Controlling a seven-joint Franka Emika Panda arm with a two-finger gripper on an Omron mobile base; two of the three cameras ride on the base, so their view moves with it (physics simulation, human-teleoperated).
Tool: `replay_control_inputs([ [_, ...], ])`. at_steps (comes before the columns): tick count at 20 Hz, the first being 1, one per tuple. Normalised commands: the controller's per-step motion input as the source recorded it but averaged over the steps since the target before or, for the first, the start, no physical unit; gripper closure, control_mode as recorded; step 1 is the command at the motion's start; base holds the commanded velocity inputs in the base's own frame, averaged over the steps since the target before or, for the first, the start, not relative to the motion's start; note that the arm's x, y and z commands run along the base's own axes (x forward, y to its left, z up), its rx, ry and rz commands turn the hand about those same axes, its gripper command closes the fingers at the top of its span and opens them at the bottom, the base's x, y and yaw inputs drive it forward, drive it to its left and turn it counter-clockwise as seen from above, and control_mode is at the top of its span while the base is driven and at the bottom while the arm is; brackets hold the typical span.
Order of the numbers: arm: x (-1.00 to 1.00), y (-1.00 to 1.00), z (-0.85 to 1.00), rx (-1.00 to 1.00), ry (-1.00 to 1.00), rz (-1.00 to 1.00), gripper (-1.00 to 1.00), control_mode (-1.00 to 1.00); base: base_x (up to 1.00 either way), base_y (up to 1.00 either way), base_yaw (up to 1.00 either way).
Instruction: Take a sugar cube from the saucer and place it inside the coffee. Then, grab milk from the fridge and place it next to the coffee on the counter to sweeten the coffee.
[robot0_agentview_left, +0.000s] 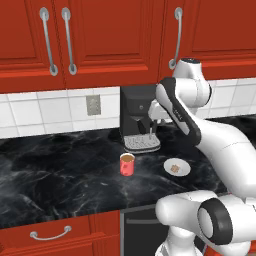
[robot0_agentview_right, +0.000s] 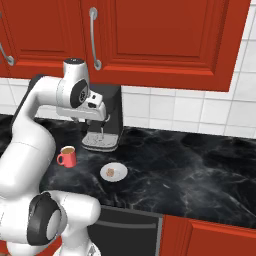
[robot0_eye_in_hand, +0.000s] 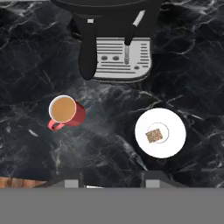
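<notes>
The coffee (robot0_agentview_left: 127, 164) (robot0_agentview_right: 67, 156) (robot0_eye_in_hand: 65, 111) is a red cup of brown liquid standing on the black marble counter (robot0_agentview_left: 60, 170). To its right lies the white saucer (robot0_agentview_left: 183, 171) (robot0_agentview_right: 120, 170) (robot0_eye_in_hand: 173, 140) with one tan sugar cube (robot0_agentview_left: 175, 168) (robot0_agentview_right: 111, 172) (robot0_eye_in_hand: 153, 135) on it. My gripper (robot0_agentview_left: 151, 131) (robot0_agentview_right: 101, 131) (robot0_eye_in_hand: 112, 181) hangs well above the counter in front of the coffee machine, pointing down. It is open, with nothing between its fingers. The milk and the fridge are out of view.
A black coffee machine (robot0_agentview_left: 136, 115) (robot0_agentview_right: 111, 107) (robot0_eye_in_hand: 116, 48) with a grey drip tray stands against the tiled wall just behind the cup and saucer. Red wall cabinets (robot0_agentview_left: 100, 35) hang overhead. The counter stretches on to the left and right.
</notes>
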Motion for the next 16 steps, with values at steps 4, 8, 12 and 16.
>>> replay_control_inputs([
  [4, -0.34, -0.10, 0.00, 0.00, 0.00, -0.02, -1.00, -1.00, 0.00, 0.00, 0.00],
  [8, -0.57, -0.31, -0.21, 0.00, 0.05, -0.10, -1.00, -1.00, 0.00, 0.00, 0.00],
  [12, -0.40, -0.32, -0.37, 0.01, 0.18, -0.10, -1.00, -1.00, 0.00, 0.00, 0.00],
  [16, -0.05, -0.03, -0.73, 0.00, 0.14, -0.12, -1.00, -1.00, 0.00, 0.00, 0.00],
])
